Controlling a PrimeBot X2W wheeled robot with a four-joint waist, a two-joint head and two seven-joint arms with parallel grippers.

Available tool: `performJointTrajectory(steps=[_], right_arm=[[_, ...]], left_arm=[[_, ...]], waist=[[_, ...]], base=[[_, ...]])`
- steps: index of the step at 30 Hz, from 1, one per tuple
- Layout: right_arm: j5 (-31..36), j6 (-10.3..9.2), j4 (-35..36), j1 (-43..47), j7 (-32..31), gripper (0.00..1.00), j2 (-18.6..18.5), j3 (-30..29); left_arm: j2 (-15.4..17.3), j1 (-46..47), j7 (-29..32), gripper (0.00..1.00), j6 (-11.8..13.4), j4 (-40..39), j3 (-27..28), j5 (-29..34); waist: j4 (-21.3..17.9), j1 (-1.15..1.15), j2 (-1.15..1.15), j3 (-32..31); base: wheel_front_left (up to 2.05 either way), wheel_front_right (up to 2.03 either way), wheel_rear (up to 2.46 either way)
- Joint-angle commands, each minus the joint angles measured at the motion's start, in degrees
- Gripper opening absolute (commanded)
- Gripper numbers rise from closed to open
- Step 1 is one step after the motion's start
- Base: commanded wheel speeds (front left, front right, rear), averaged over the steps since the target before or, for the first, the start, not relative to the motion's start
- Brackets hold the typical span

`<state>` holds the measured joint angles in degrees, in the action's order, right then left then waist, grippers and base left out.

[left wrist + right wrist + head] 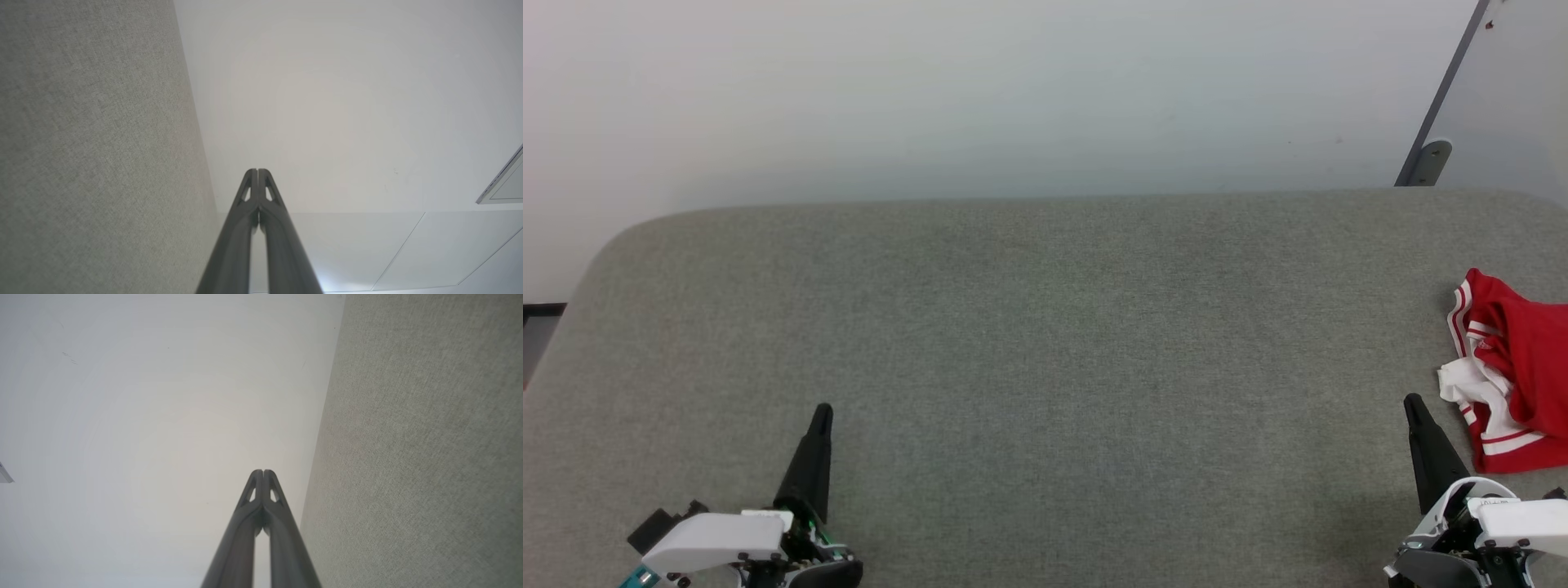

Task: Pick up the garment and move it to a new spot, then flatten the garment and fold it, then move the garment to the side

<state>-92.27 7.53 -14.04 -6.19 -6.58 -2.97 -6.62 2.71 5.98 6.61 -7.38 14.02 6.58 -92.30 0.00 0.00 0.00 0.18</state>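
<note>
The garment [1523, 359] lies crumpled at the right edge of the desk [1045, 327], about midway between its near and far edges. It is a red heap with white cloth and red-and-white striped trim bunched on its left side, and the head view's border cuts off its right part.

The right end effector [1411, 402] stands at the desk's near right, just beside the garment, with a thin strip of grey cover showing between them. Its two dark fingers are pressed together and hold nothing, as its wrist view [263, 472] shows. The left end effector [822, 411] is at the near left, well apart from the garment, its fingers likewise together and empty [258, 171]. Both point toward the pale wall [1013, 98] beyond the far edge.
</note>
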Motion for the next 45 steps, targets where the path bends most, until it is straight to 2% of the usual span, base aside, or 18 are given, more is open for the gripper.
performJointTrajectory(steps=[1,45], right_arm=[[-0.27,-0.08,0.14,-0.11,-0.15,0.0,0.2,0.05],[-0.28,-0.08,0.14,-0.11,-0.14,0.0,0.2,0.06]], left_arm=[[0.05,0.63,0.13,0.0,-0.2,0.07,0.09,-0.14],[0.05,0.62,0.09,0.0,-0.21,0.06,0.06,-0.18]], waist=[[0.0,0.0,0.0,0.0],[0.0,0.0,0.0,0.0]], base=[[0.0,0.0,0.0],[0.0,0.0,0.0]])
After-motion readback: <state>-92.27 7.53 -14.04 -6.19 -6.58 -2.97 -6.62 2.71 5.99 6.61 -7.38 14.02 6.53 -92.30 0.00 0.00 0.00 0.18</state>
